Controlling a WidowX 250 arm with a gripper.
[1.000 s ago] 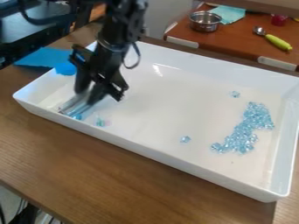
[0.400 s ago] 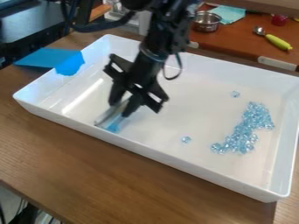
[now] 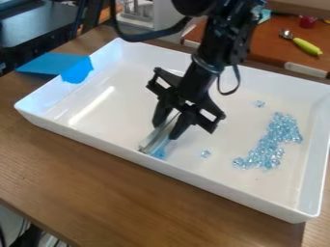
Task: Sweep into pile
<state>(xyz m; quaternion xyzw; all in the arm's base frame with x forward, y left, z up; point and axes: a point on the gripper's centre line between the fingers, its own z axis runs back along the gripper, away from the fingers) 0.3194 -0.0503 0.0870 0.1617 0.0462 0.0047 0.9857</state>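
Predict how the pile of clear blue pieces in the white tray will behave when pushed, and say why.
The clear blue pieces probably won't move as one lump: they look loose, some apart from the pile. Their chunky shapes suggest tumbling more than free rolling. The glossy white tray may let them slide.

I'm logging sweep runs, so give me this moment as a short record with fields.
held: sweeper, in the tool
sweeper place: inside tray, by its near wall
main pile: pale blue beads, toward picture right
strays: near one, far one
unclear: blue patch at sweeper's lower end
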